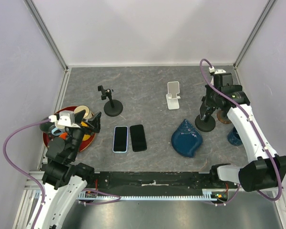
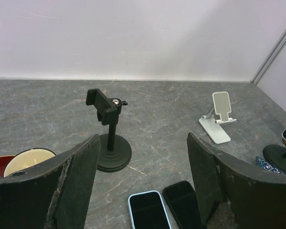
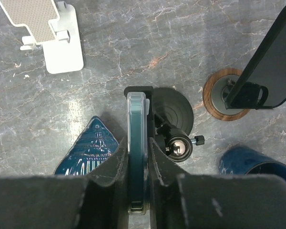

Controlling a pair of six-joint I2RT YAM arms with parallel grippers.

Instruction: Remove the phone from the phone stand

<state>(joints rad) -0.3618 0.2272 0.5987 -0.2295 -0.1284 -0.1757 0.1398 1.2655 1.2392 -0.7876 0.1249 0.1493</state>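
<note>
Your right gripper (image 3: 137, 167) is pinched on the phone (image 3: 136, 119), which sits edge-on in the black phone stand (image 3: 174, 112) on the right, so the grasp looks made; next, lift it straight up without tipping the stand

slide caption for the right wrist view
Right gripper pinching the phone upright in its black stand.
</note>
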